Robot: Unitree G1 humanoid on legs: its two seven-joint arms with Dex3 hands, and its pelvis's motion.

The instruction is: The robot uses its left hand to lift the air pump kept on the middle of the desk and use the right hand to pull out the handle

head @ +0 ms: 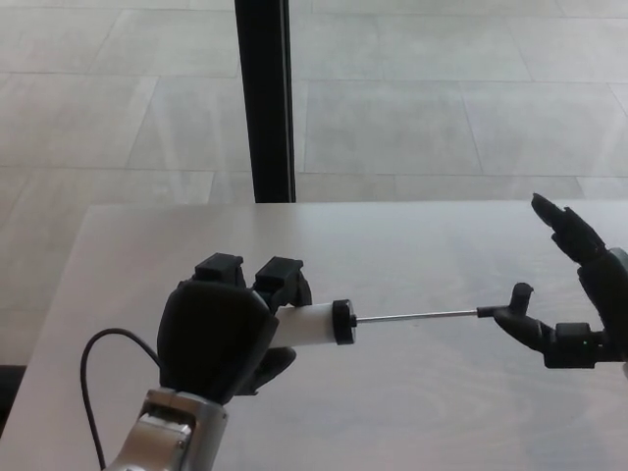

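A pale counter fills the lower half of the view, with a tiled floor and one dark vertical post beyond it. The robot's left hand comes in from the lower left, its black fingers wrapped firmly around the white barrel of the air pump. The pump is held above the counter near its middle, lying roughly level and pointing toward the right. A thin metal rod is drawn out from the black end cap, reaching across to the handle at its far tip.

The right hand sits at the right edge with its fingers spread: the upper fingers point up and away, while the thumb lies just beside or touching the handle tip. It is not pinching anything.

The rod looks well extended, so the pull appears finished or nearly so. To do this step well, the left hand should hold the barrel steady and level, and any further pull should run straight along the rod's line, since a sideways tug could bend so thin a rod. The right hand should clear the handle without knocking it.

By count: one pump, one rod, one handle, two robot hands, one black cable looping beside the left wrist, one post.
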